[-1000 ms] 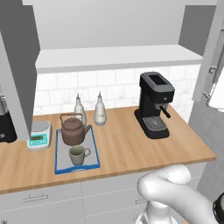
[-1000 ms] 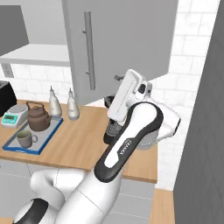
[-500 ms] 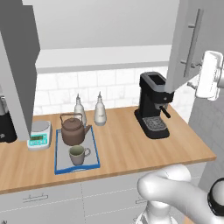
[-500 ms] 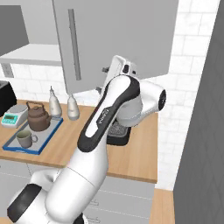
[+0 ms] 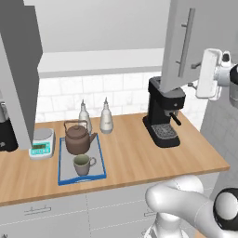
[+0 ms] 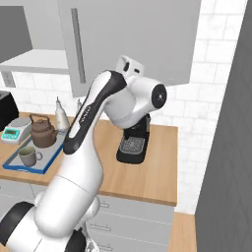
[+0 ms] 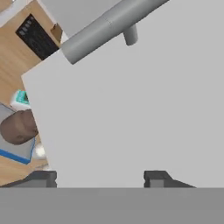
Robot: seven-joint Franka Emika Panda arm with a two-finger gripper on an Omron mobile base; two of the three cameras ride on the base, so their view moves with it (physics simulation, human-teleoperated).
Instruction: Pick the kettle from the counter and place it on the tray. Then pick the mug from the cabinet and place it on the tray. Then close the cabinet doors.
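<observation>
The dark-brown kettle (image 5: 76, 138) and the grey-brown mug (image 5: 82, 164) both stand on the blue-rimmed tray (image 5: 61, 160) on the wooden counter (image 5: 135, 153). They also show in the right base view as kettle (image 6: 43, 131), mug (image 6: 29, 156) and tray (image 6: 45, 165). The cabinet (image 5: 102, 60) is open; its left door (image 5: 18, 79) is swung wide. Its right door (image 5: 183, 44) stands partly swung in. My gripper (image 5: 196, 75) is at that door's outer face, to the right of its bar handle (image 5: 187, 37). In the hand view the gripper (image 7: 99, 178) is open against the door panel (image 7: 131, 109), with nothing between its fingertips.
A black coffee machine (image 5: 162, 111) stands under the right door. Two pale bottles (image 5: 106, 117) stand behind the tray and a white scale (image 5: 42, 142) to its left. A dark appliance (image 5: 4, 132) is at the counter's far left. A grey wall (image 6: 226, 147) closes the right side.
The right cabinet door has swung in towards the cabinet, and my hand has moved along with it against its outer face. Kettle, mug and tray have not moved.
</observation>
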